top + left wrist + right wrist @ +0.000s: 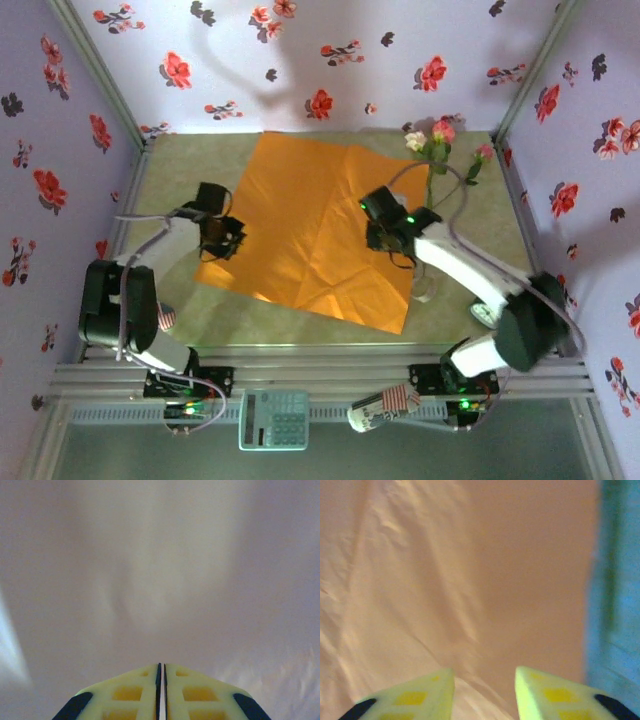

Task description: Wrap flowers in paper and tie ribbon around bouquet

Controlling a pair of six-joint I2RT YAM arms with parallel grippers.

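The orange paper [300, 220] lies spread flat in the middle of the table, creased down its centre. The flowers [440, 135], pink and cream roses, lie at the far right past the paper's corner, stems pointing toward the near side. My left gripper [222, 240] is at the paper's left edge; its jaws [161, 665] are shut to a hairline slit over a blurred pale surface. My right gripper [383, 238] is well above the paper's right part. In the right wrist view it [484, 672] is open above the paper [445, 570], nothing between its fingers. The ribbon cannot be made out.
Purple flowered walls close in the table [190, 165] on three sides. A small white object [425, 292] lies by the right arm. On the near rail sit a calculator [273, 418] and a striped cup [383, 408]. Bare table [615, 580] shows right of the paper.
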